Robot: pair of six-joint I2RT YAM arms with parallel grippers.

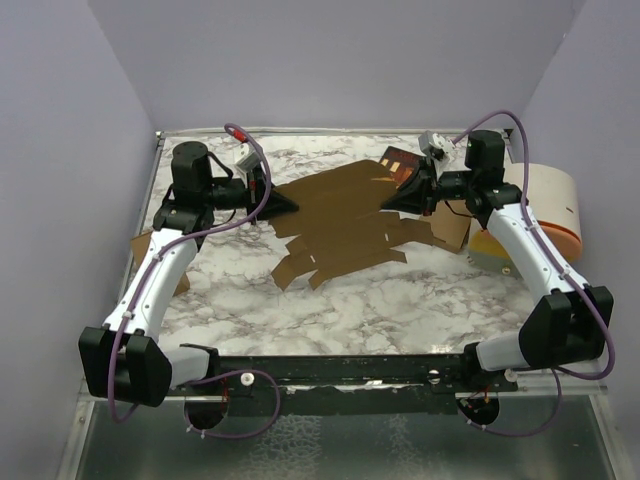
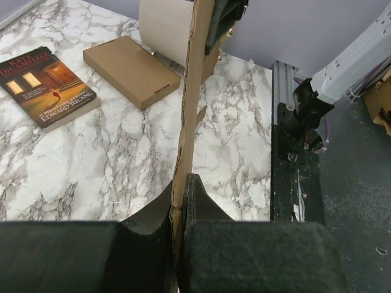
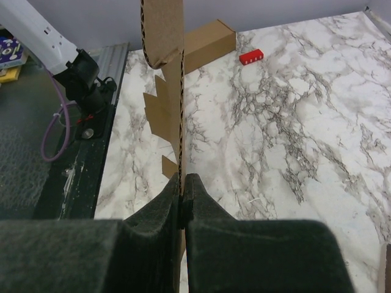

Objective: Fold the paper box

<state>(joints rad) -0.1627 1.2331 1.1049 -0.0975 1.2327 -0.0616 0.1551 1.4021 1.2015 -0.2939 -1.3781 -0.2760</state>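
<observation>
From above, you see the paper box spread out, unfolded, over the middle of the marble tabletop, between the two arms. Your left end effector is clamped on its left edge, and your right end effector on its far right edge. A white drum with an orange band stands at the right rim. A booklet lies just beyond the box's far side.

In the left wrist view, your fingers pinch the cardboard, which shows edge-on and runs straight away to the other end effector. The booklet and a small closed carton lie on the marble to one side.

In the right wrist view, the jaws are closed flat on the sheet's corrugated edge, with its notched flaps showing on one side. A red block sits on the marble, well apart.
</observation>
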